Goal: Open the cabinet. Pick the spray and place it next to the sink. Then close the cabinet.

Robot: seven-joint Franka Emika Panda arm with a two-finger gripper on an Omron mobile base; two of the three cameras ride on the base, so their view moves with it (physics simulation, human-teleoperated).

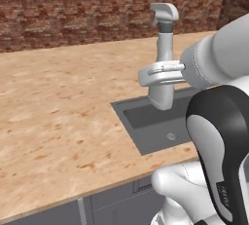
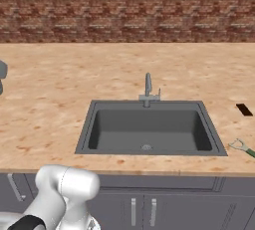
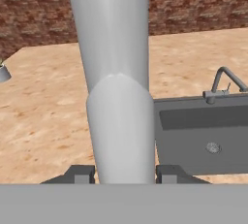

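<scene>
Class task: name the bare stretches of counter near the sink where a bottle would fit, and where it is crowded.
Free: the wooden counter left of the sink, and the strip between faucet and brick wall. Crowded: right of the sink, by a small black object and a utensil.

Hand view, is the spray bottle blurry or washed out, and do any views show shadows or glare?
Hand view: the spray looms huge, evenly shaded with soft edges and no glare. Left base view: the gripper and bottle look sharp, with no cast shadow visible. Right base view: flat light, the sink basin darker inside.
</scene>
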